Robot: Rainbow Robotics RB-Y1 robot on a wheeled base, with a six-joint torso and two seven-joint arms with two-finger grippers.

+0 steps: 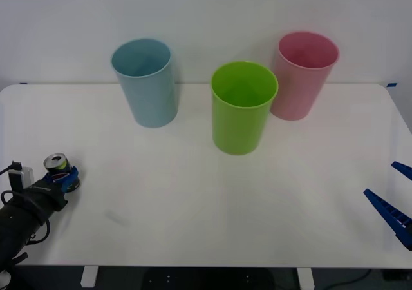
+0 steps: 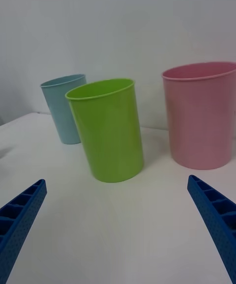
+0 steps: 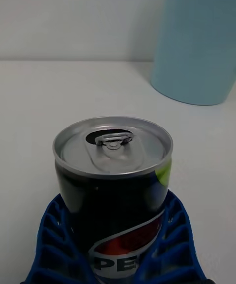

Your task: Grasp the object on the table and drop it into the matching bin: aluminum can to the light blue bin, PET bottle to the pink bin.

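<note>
The aluminum can (image 1: 56, 164), small and dark with a silver top and pull tab, stands upright near the table's (image 1: 193, 200) left edge. My left gripper (image 1: 64, 177) is shut on it. In the left wrist view the blue fingers (image 3: 51, 235) curve around both sides of the can (image 3: 113, 166). The light blue bin (image 1: 147, 84) stands at the back left, well beyond the can, and shows close behind it (image 3: 196, 38). The pink bin (image 1: 301, 77) stands at the back right. My right gripper (image 1: 393, 203) hovers open at the table's right edge.
A lime green bin (image 1: 243, 109) stands between the two other bins, a little nearer the front. In the right wrist view the green bin (image 2: 108, 131) is nearest, with the pink bin (image 2: 201, 117) and the light blue bin (image 2: 64, 109) behind it.
</note>
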